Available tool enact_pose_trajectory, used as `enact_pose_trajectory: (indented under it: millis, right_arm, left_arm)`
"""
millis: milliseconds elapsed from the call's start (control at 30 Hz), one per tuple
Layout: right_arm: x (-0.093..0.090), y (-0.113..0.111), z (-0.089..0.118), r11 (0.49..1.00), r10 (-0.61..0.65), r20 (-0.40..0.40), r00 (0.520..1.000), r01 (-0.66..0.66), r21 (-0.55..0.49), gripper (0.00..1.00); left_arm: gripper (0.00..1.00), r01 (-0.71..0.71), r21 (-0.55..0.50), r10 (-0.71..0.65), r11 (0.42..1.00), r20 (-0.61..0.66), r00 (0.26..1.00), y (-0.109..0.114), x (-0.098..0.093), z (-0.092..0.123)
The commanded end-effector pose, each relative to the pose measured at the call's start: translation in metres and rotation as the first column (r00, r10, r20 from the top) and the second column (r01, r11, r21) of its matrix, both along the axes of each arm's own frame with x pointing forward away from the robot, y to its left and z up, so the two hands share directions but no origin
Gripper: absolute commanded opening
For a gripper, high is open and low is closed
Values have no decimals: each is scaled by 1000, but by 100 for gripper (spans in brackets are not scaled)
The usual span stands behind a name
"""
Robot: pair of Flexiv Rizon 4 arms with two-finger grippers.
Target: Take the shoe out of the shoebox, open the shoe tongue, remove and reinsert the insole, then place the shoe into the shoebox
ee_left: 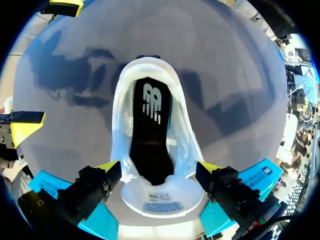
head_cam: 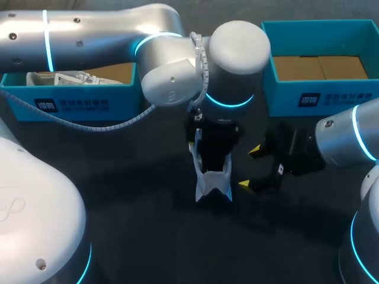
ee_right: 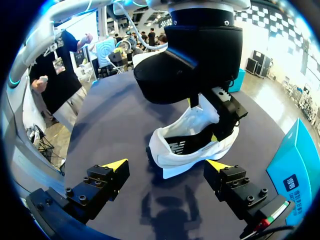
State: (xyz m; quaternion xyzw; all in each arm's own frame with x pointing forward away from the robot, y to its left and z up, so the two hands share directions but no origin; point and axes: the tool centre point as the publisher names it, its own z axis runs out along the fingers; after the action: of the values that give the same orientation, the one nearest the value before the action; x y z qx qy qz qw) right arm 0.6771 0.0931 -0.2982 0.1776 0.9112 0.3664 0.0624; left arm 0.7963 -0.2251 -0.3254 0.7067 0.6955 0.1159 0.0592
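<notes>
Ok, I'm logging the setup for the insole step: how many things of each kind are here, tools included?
Teal open-topped cardboard boxes: 2
White low-top shoe: 1
Black insole inside it: 1
Yellow-tipped tools: 2, left tool and right tool
Total: 6, leaving out unclear white contents in one box.

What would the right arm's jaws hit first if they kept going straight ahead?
Most likely the white shoe, which sits directly ahead of the open jaws, held from above by the left arm's jaws. Only bare table shows in between, though depth is hard to judge.
</notes>
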Motion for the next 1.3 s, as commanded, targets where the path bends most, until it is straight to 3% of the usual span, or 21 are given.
enact_pose_trajectory:
  millis: [33,400,733,867,900,1000,1300]
  right_arm:
    - [-1,1,0,1000,-2,1,1000,2,-2,100]
    - [-1,1,0,1000,-2,1,1000,2,-2,100]
    - [-1,1,0,1000,-2,1,1000,2,-2,100]
    - [-1,1,0,1000,-2,1,1000,2,-2,100]
    - [-1,1,0,1000,-2,1,1000,2,-2,100]
    - [-1,1,0,1000,-2,1,1000,2,-2,100]
    - [-1,1,0,1000,-2,1,1000,2,-2,100]
  left_arm:
    - [100,11,-8,-12,1000,-25,1000,1,-1,5]
    - [100,33,-55,-36,998,-51,998,11,9,50]
    - [100,23,-20,-24,1000,-46,999,18,35,67]
    - [84,35,1,-35,999,-60,998,12,45,59]
    - [66,37,9,-36,999,-67,997,11,47,57]
    - [49,42,13,-40,999,-91,995,6,50,50]
    - [44,58,-5,-57,998,-202,978,10,41,32]
